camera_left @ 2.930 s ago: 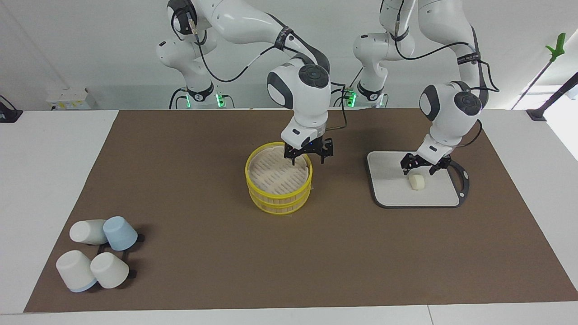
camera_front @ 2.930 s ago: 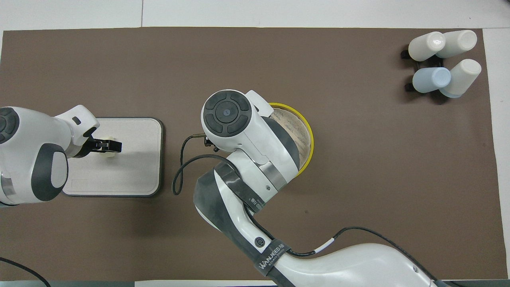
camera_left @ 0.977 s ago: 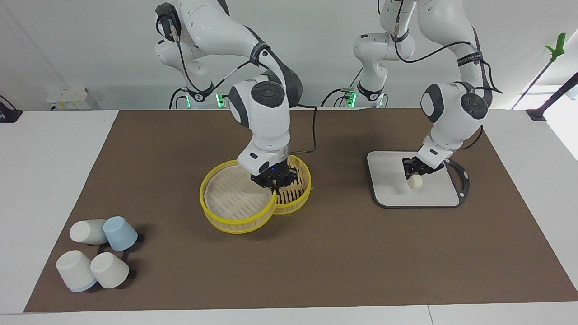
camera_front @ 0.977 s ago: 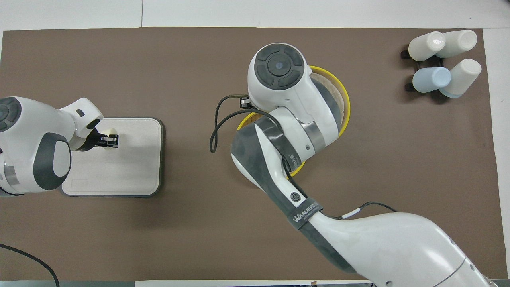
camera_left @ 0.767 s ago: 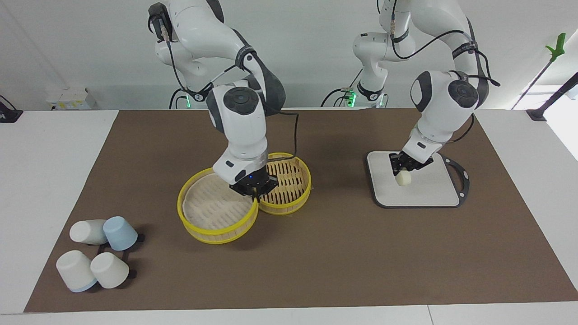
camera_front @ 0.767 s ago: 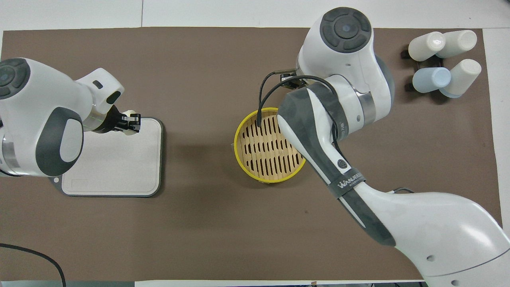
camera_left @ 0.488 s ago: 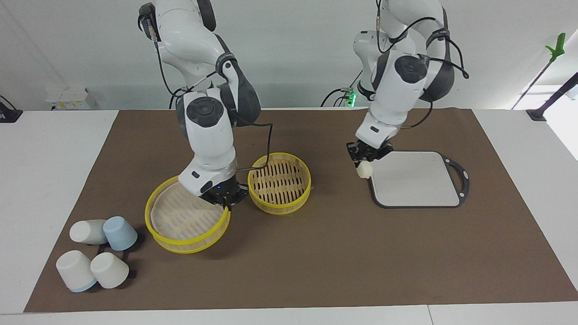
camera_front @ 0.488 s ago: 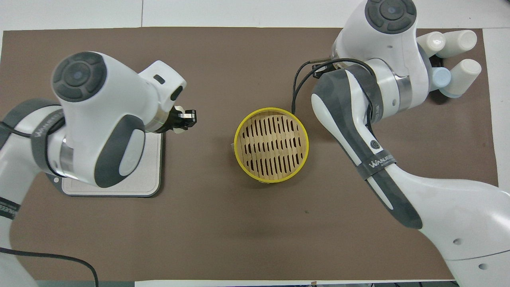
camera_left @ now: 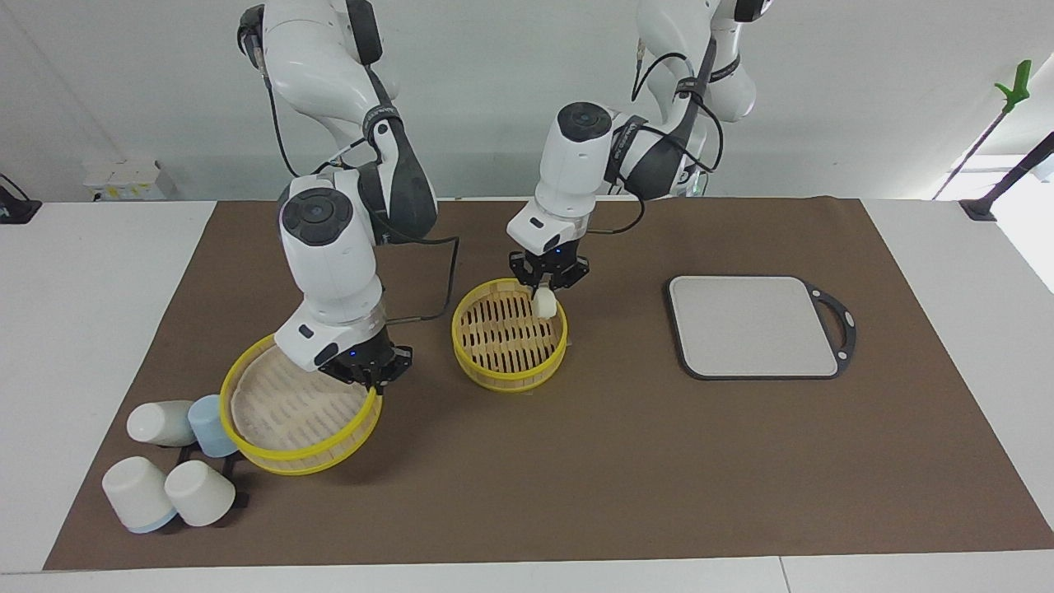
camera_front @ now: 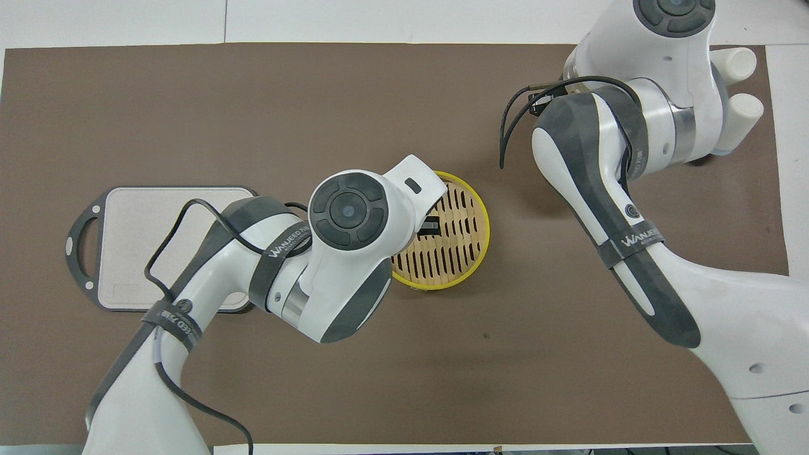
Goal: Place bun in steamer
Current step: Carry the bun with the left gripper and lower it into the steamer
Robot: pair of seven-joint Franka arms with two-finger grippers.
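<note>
The steamer's lower part [camera_left: 509, 356] stands open at mid-mat, its slatted base showing; it also shows in the overhead view [camera_front: 464, 237]. My left gripper [camera_left: 544, 293] is shut on the small cream bun [camera_left: 543, 307] and holds it well above the slats, higher than the rim. In the overhead view my left arm hides the bun. My right gripper [camera_left: 367, 375] is shut on the rim of the steamer's yellow-rimmed lid [camera_left: 288, 412] and holds it tilted over the mat beside the cups. The overhead view hides the lid and the right gripper.
A grey board [camera_left: 753, 325] lies bare toward the left arm's end of the mat, also in the overhead view [camera_front: 177, 240]. Several upturned cups [camera_left: 165, 469] stand at the right arm's end, next to the held lid.
My left gripper carried the bun from the board's edge to over the open steamer and lower. My right gripper moved the lid farther from the steamer, up to the cups.
</note>
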